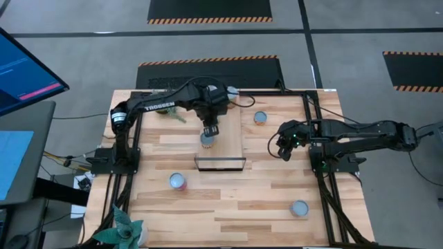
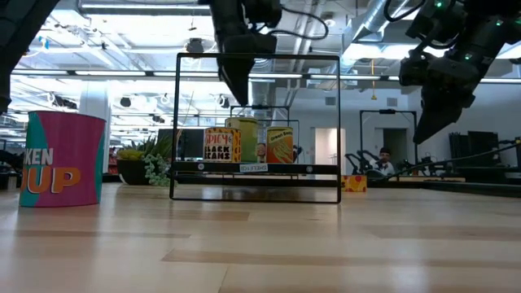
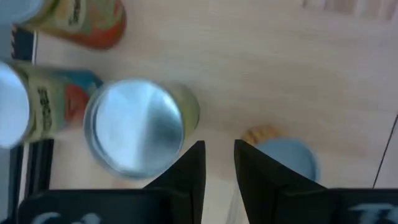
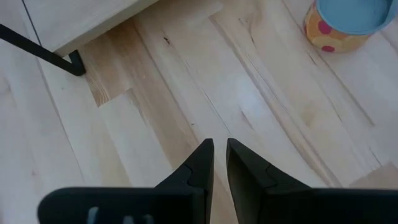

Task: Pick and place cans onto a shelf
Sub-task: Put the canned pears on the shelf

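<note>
Hovering over the long light-wood shelf (image 1: 220,135), left gripper (image 1: 209,130) shows its fingers slightly parted, pinching nothing, just beside a silver-topped, yellow-labelled cylindrical can (image 3: 137,132) standing on the board. Right gripper (image 1: 284,147) waits, narrowly parted, empty. Cans look rigid, smooth, probably slippery; grip across the sides, below the rim.

The surface (image 1: 263,200) is made of light wooden slats and stands on a grey concrete floor (image 1: 360,24). Black mats with orange-and-black striped edges (image 1: 210,10) lie on this floor. A monitor with a blue screen (image 1: 21,69) stands beside the surface. In the low view, the room behind has a white ceiling with long lamps (image 2: 146,8), pipes and a seated person (image 2: 383,163) far away.
</note>
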